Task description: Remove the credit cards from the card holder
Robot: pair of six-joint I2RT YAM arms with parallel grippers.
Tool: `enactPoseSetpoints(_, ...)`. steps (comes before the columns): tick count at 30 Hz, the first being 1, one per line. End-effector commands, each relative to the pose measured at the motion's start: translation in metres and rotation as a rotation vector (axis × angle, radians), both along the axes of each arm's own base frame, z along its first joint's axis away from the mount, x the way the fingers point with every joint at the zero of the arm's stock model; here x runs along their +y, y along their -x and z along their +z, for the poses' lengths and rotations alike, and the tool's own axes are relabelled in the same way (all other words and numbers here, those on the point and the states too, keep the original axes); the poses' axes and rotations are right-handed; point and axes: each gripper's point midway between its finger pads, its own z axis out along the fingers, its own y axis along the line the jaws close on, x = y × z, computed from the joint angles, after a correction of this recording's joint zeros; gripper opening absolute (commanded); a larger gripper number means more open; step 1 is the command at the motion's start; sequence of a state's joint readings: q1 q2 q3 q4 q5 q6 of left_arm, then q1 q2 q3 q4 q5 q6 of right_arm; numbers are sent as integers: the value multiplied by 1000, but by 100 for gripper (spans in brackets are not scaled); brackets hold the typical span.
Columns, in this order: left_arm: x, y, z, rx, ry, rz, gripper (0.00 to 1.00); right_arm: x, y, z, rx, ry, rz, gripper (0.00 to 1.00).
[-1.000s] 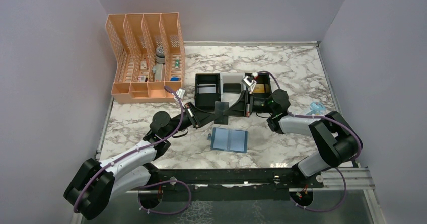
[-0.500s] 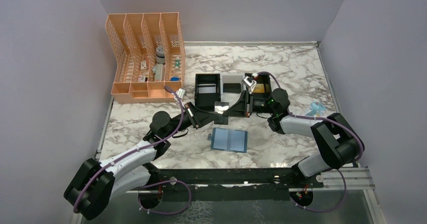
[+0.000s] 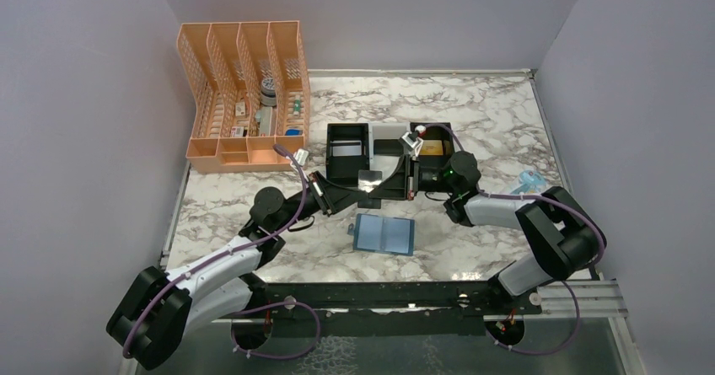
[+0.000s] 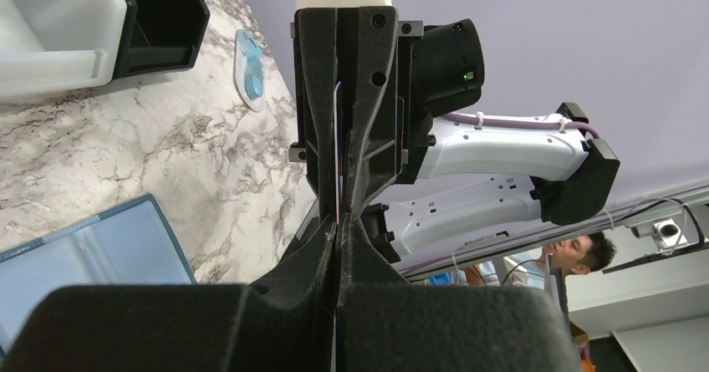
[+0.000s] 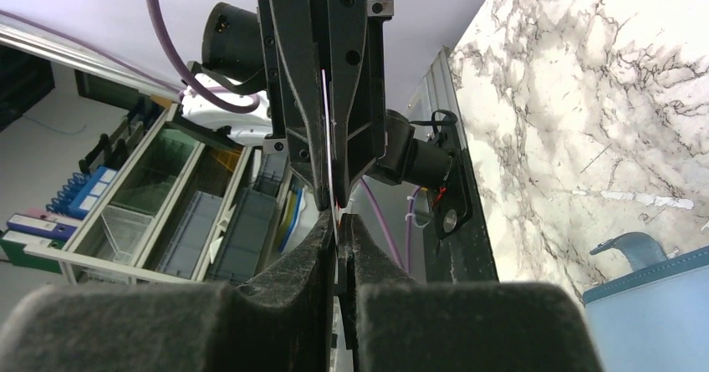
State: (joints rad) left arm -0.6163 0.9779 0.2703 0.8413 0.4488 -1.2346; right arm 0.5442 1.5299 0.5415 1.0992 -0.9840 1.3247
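Two hands now meet tip to tip, the right hand (image 5: 337,226) already there a second ago but not yet shut, so only the left hand (image 4: 337,230) pinches one thin grey credit card (image 3: 368,178), the card holder (image 3: 384,234) lying open just nearer than them, a tray (image 3: 330,152) just beyond, and marble bench (image 3: 489,114) open past the right hand.

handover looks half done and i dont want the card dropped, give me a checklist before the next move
1. left gripper shut on card: ok
2. right gripper shut on the same card: not yet
3. card held edge-on, off the table: ok
4. left gripper off the card, so the card can be carried away: not ok
5. free slot in tray for this card: cannot tell
6. wallet lying open, clear of both arms: ok
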Motion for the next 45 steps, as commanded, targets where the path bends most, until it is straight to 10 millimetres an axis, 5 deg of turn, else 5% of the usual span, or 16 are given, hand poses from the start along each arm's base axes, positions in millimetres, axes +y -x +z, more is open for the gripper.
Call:
enactPoseSetpoints(1, 5, 5, 11, -50, 38, 5, 0, 1, -2, 4, -17, -28, -25, 11)
enactPoseSetpoints(4, 4, 6, 10, -45, 36, -3, 0, 1, -4, 3, -20, -18, -37, 22)
enactPoseSetpoints(7, 5, 7, 12, -48, 40, -6, 0, 1, -10, 1, -14, 9, -65, 24)
enactPoseSetpoints(16, 6, 9, 11, -53, 41, -8, 0, 1, -7, 6, -24, 2, -41, 2)
enactPoseSetpoints(20, 6, 8, 11, -53, 40, -4, 0, 0, -10, 9, -50, 13, -68, 1)
enactPoseSetpoints(27, 8, -2, -11, -7, -58, 48, 93, -16, -66, -14, -152, 304, -337, 1)
enactPoseSetpoints(28, 9, -4, -14, -3, -80, 58, 98, -22, -73, -18, -158, 347, -370, 1)
enactPoseSetpoints(36, 23, -23, -55, 57, -416, 135, 99, -62, -119, -46, -258, 654, -582, 1)
enactPoseSetpoints(40, 39, -38, -60, 20, -635, 177, 99, -72, -142, -48, -346, 760, -629, 1)
enactPoseSetpoints(45, 83, -52, -62, 73, -879, 339, 99, -75, -167, -42, -507, 839, -632, 1)
